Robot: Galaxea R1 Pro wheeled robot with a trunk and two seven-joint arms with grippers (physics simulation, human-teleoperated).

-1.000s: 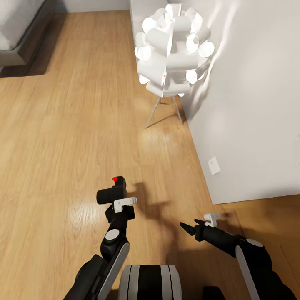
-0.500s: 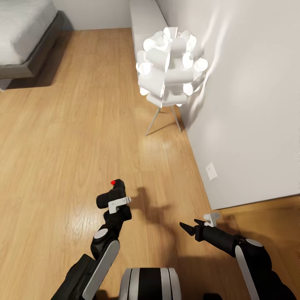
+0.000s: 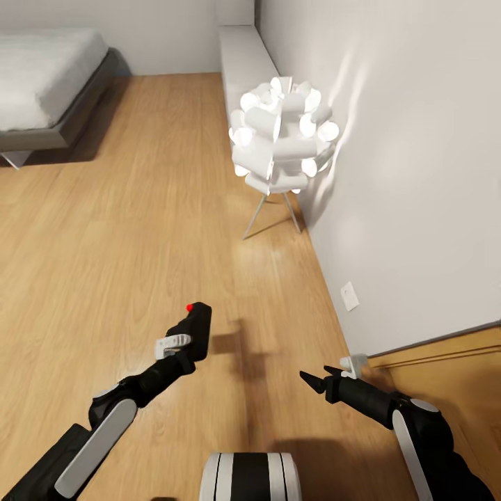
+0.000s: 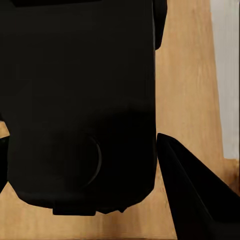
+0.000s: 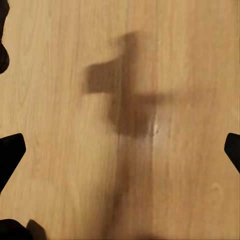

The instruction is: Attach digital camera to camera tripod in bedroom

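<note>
- Your left gripper [image 3: 189, 341] grips the digital camera [image 3: 197, 328] above the floor [image 3: 104, 229]; keep it level while driving.
- Right gripper [image 3: 311, 382] hangs wide, empty.
- Steer past the lamp [image 3: 280, 136].

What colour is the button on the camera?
Bright red, on the black digital camera in the left gripper; clearest in head view.
</note>
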